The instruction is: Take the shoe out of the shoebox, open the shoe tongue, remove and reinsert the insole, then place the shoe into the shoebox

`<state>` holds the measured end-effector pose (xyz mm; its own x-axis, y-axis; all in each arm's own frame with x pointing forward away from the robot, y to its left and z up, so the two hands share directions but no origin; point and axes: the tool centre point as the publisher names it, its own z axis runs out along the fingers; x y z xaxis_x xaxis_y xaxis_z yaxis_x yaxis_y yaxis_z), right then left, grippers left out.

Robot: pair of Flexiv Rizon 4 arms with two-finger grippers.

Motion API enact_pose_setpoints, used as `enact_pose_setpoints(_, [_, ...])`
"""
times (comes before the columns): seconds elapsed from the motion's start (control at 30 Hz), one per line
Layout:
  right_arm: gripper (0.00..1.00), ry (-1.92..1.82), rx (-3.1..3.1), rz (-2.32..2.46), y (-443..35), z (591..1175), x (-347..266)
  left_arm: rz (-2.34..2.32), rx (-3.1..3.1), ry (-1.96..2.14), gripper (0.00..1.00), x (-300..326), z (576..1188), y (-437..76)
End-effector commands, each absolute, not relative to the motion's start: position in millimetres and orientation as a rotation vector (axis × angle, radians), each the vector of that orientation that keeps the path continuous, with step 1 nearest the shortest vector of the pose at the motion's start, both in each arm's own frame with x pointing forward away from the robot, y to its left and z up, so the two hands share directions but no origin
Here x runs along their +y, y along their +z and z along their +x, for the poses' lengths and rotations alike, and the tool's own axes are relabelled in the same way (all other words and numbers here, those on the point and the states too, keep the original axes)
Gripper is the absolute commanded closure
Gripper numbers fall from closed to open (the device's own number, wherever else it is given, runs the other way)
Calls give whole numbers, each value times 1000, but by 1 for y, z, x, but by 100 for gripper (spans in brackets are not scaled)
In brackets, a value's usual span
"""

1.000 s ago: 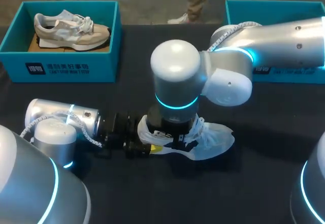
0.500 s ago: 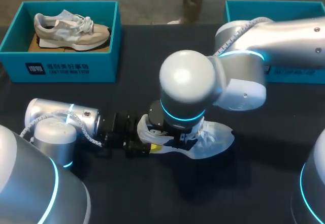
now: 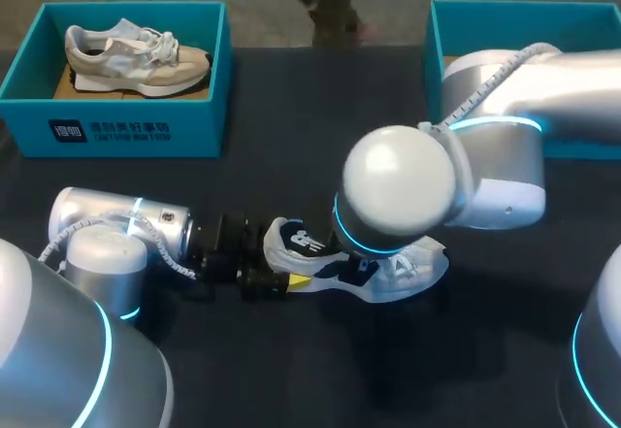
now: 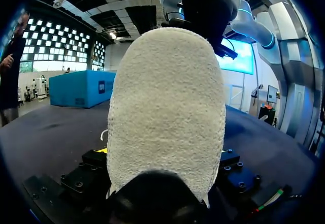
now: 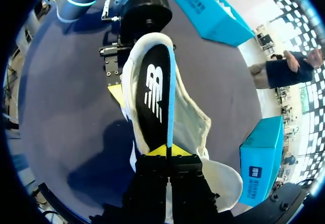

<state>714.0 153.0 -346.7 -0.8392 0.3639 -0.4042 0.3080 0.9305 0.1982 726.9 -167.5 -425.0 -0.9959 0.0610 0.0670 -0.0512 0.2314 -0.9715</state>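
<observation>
Pinching the black foam insole (image 5: pixel 155 97), your right claw (image 5: pixel 166 150) should guide it straight along the white mesh sneaker (image 3: pixel 412 271); left claw (image 3: pixel 291 280) clamps its heel.

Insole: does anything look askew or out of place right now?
Yes: the insole is turned up on its edge inside the shoe, not flat, pinched by the right gripper, while the left gripper holds the heel. Nothing looks damaged.

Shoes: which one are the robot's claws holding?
The white shoe on the table. The left claw grips its heel, and the right claw pinches its insole. The other shoe lies untouched in a box.
</observation>
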Motion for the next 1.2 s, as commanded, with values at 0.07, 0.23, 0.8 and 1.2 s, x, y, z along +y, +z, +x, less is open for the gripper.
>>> enact_pose_setpoints(0.07, [100,256,2615,455,-338,712,145,-7,-2394,1894,100,-168,728,-426])
enact_pose_setpoints(0.23, [100,230,2636,391,-334,721,155,-7,-2394,1894,100,-168,728,-426])
enact_pose_setpoints(0.8, [67,176,2754,297,-338,713,162,-7,-2394,1894,100,-168,728,-426])
enact_pose_setpoints(1.2, [69,139,2750,264,-302,705,164,-7,-2394,1894,100,-168,728,-426])
